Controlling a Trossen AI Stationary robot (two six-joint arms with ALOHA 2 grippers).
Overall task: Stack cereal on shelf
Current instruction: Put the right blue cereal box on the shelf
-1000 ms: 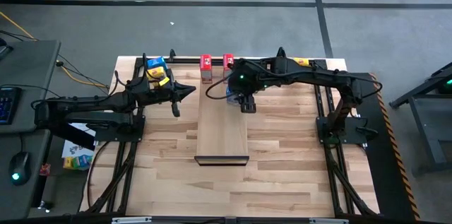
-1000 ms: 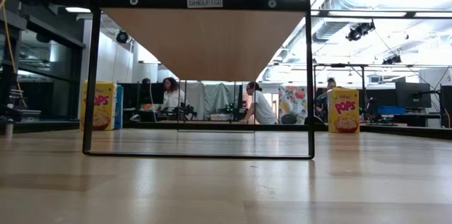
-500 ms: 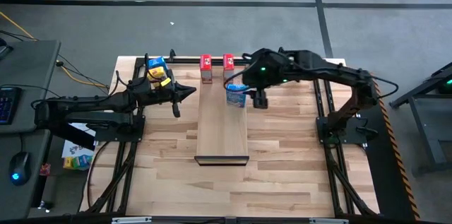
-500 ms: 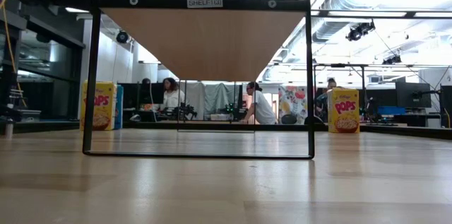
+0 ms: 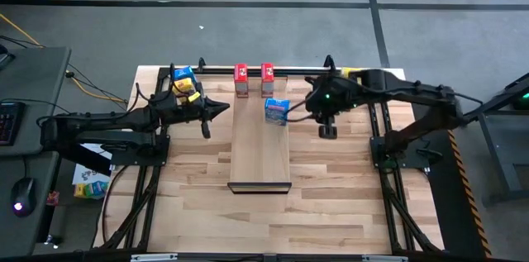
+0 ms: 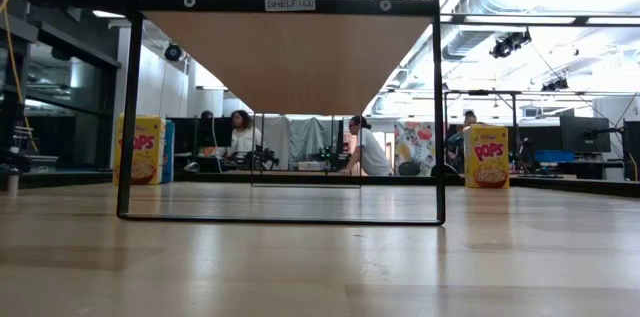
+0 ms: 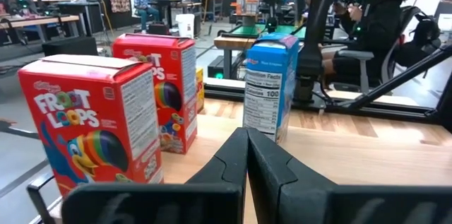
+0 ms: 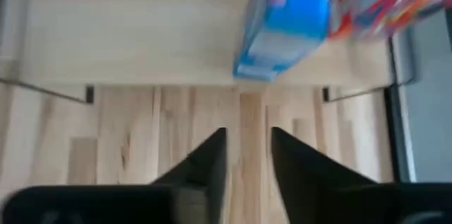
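Three boxes up on the shelf so far: two red boxes, left one and right one, upright side by side at the far end, plus a blue box standing just nearer, toward the shelf's right edge, apart from the reds. Roughly half done, judging by that count.

Left to place: a blue and yellow pair bunched on the tabletop at the far left, just beside the left arm; a yellow box at the far right edge, partly hidden behind the right arm. Low view shows Pops boxes standing either side of the shelf frame, so off the shelf.

Right gripper empty, hanging over bare tabletop just right of the shelf, near the blue box but clear of it; fingers spread with a gap, nothing between.

Left gripper parked left of the shelf, fingers pressed together, holding nothing, pointing toward the red boxes.

Near half of the shelf bare, room for the remaining boxes.
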